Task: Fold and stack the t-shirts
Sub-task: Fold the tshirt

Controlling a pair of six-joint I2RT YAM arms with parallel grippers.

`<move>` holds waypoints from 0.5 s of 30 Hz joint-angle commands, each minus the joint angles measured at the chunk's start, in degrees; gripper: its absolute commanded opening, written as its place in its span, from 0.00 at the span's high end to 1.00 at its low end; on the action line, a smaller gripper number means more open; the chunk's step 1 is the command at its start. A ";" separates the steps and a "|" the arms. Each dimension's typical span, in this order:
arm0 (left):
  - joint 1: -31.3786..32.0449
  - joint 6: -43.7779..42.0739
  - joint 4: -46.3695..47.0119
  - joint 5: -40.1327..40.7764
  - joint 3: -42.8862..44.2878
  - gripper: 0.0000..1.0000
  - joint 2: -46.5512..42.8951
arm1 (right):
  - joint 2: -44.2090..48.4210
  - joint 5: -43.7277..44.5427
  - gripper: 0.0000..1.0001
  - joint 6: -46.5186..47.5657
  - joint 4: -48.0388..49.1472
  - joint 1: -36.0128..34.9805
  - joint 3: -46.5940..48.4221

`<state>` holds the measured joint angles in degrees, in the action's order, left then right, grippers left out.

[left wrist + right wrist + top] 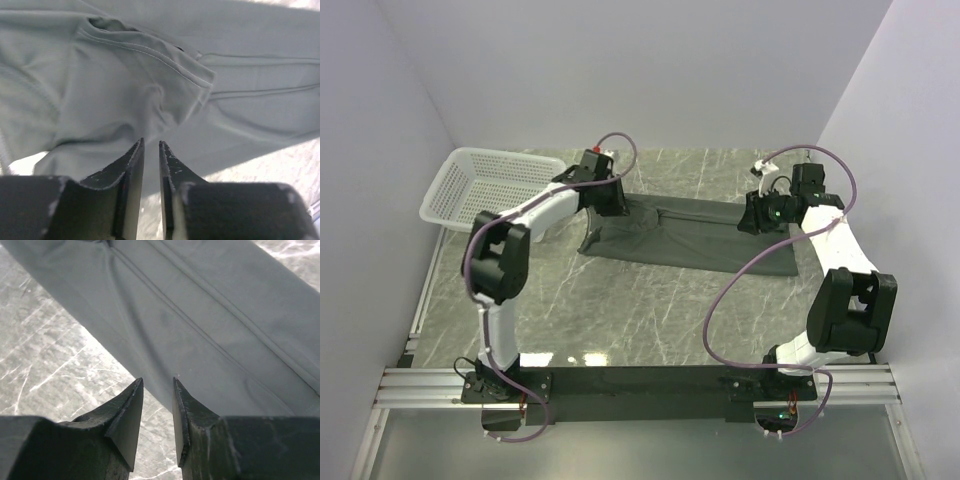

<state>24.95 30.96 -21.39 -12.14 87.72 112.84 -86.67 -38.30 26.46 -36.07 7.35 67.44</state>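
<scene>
Marble table (pixel 620 320), left arm (pixel 545 210) and right arm (pixel 825 225) out at t-shirt (pixel 690 235) ends, jaws near-closed, grip unclear.

White basket (pixel 490 185) blocks left; near tabletop (pixel 650 320) open.

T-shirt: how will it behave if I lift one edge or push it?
Probably floppy: the t-shirt lies flat with soft creases and a rumpled sleeve, so the unlifted part would likely droop and drag. It looks like thin cloth, so probably light. Pushed on the smooth table, it may bunch up rather than slide whole.
</scene>
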 commanded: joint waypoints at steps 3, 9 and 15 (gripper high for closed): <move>1.42 3.84 -3.04 1.77 6.66 0.78 7.21 | 2.83 2.10 0.66 -2.20 3.03 1.61 0.06; 1.68 3.93 -4.45 3.17 9.48 0.78 12.66 | 2.83 1.48 0.66 -2.38 3.47 2.93 -0.47; 1.77 2.62 -6.91 4.23 14.93 0.78 19.17 | 2.74 0.86 0.66 -2.46 3.29 3.28 -0.47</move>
<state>26.65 34.15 -26.44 -9.74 99.53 129.05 -86.37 -36.88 24.64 -34.15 10.17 67.05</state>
